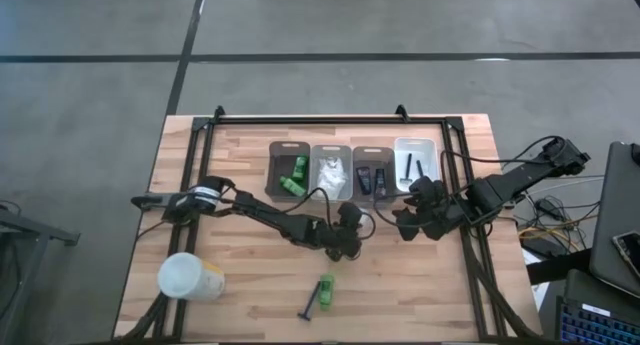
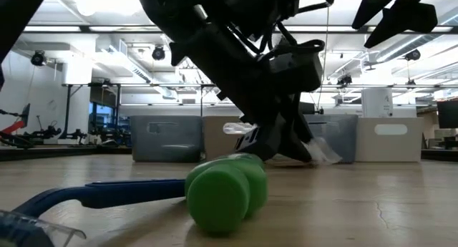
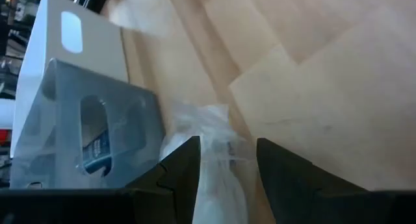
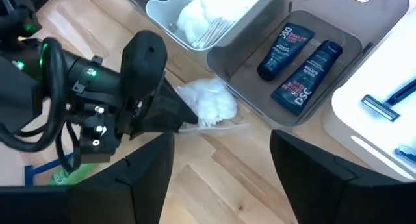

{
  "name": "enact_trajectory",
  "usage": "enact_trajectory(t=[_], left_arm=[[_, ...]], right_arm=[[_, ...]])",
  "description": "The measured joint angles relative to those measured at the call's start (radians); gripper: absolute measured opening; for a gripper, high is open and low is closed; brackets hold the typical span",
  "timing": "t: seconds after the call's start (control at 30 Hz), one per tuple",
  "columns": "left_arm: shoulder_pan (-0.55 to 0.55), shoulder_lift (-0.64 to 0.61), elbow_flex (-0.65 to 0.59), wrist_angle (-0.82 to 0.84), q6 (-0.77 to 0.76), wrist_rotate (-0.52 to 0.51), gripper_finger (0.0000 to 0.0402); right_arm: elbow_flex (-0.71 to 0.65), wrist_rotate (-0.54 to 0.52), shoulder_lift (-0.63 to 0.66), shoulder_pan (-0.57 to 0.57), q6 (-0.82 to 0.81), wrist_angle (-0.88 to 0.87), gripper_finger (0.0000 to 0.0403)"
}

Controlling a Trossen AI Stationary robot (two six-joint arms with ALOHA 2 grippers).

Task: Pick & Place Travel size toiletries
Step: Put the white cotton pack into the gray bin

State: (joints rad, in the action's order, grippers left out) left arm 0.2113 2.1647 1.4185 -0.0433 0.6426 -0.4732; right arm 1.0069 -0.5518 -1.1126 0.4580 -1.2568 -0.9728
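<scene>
Left pincer [image 4: 188, 120] around white packet [image 4: 208, 104]

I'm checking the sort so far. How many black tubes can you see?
2. Both black tubes lie side by side in the grey bin, third in the row. More could be hidden, though none shows.

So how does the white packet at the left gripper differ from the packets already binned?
The white packet lies on the bare table beside the bins, between the left gripper's fingers; the binned packets rest piled inside their bin. The loose one is single; the binned ones are several. Both look white and crinkly.
</scene>
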Motion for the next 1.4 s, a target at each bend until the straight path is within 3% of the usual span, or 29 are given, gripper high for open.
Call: enact_trajectory(t=[0.27,0.43,0.63,0.87,1.27,1.4], left_arm=[[-0.016,0.0,0.004,0.017,0.0,-0.01,0.0152],[-0.015,0.0,0.026,0.02,0.001,-0.082,0.013],[-0.015,-0.002,0.082,0.048,0.001,-0.093,0.0087],[-0.016,-0.002,0.149,0.19,-0.02,-0.062,0.0012],[-0.007,-0.064,0.249,0.442,-0.325,-0.059,0.0003],[-0.016,-0.14,0.25,0.453,-0.48,0.046,0.0002]], right_arm=[[0.0,0.0,0.0,0.0,-0.021,-0.026,0.0234],[-0.001,0.0,0.0,0.0,-0.024,-0.026,0.0227],[-0.001,0.0,0.0,0.0,-0.022,-0.026,0.0232],[-0.002,0.001,0.0,0.0,-0.018,-0.052,0.0257],[-0.002,-0.002,0.003,0.0,-0.016,-0.07,0.0298],[0.011,-0.045,0.01,0.001,-0.023,-0.067,0.031]])
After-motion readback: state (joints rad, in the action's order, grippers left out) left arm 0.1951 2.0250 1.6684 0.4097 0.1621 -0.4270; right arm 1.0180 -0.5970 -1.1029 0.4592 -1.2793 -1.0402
